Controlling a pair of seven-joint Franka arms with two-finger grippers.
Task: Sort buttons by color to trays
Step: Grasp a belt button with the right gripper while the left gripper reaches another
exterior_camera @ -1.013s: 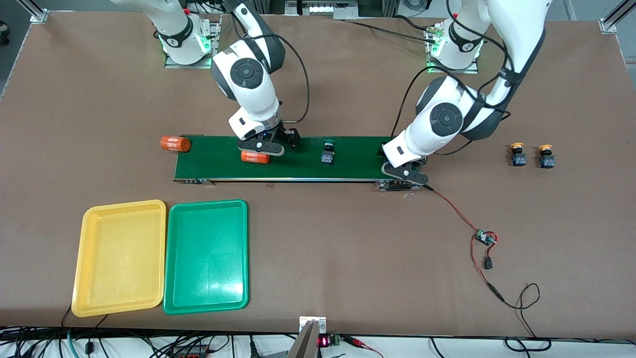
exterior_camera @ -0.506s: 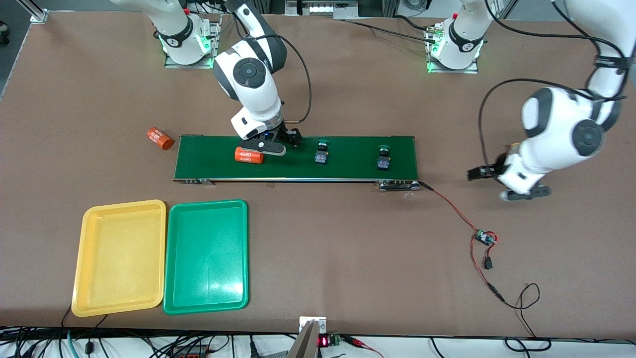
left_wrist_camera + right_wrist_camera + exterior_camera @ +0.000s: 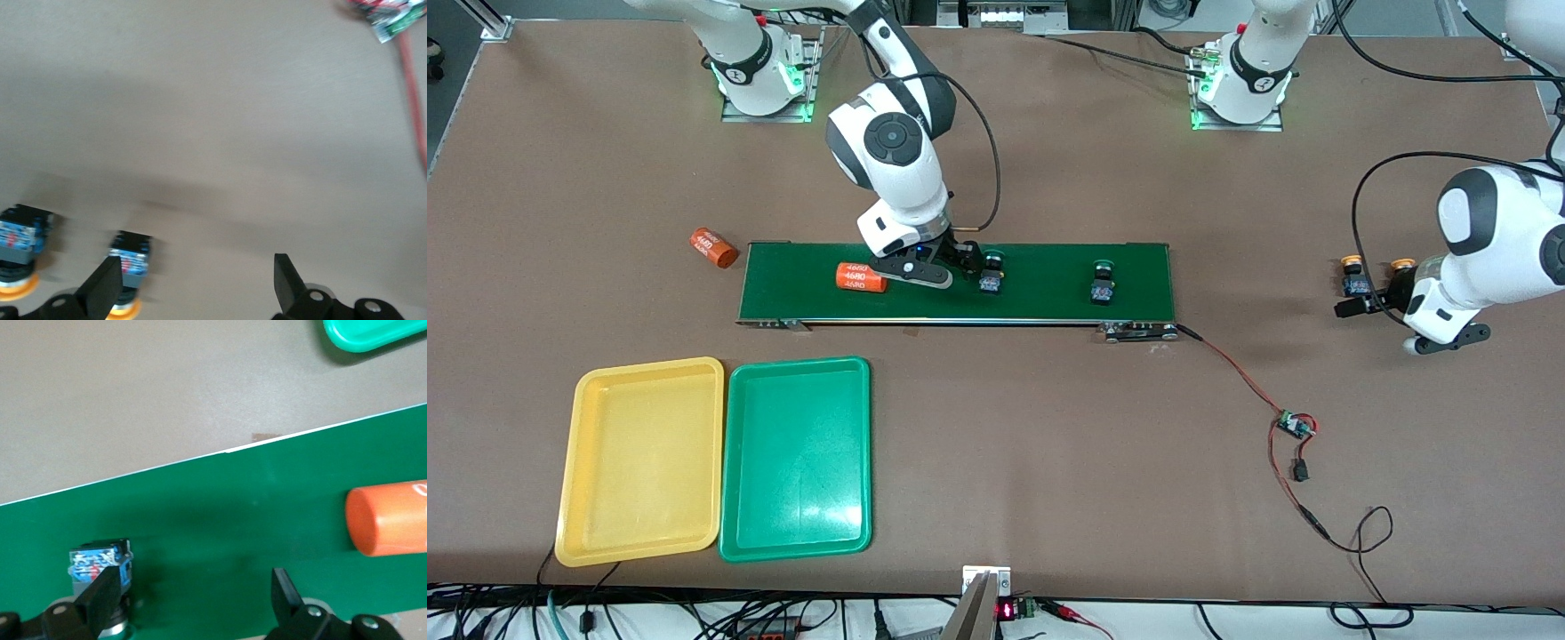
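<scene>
Two green buttons stand on the dark-green belt, one by my right gripper, one nearer the left arm's end. My right gripper hangs open and empty low over the belt. One of its fingers is beside that button. Two yellow buttons stand on the table toward the left arm's end. My left gripper is open and empty above the table, one finger beside a yellow button. The yellow tray and green tray lie side by side and hold nothing.
An orange cylinder lies on the belt beside my right gripper; another lies on the table off the belt's end. A red-and-black wire with a small board trails from the belt's other end.
My left arm swung from the belt's end to the yellow buttons, leaving a green button on the belt. The belt's load slid toward the right arm's end; one cylinder rolled off. My right gripper shifted toward the green button.
</scene>
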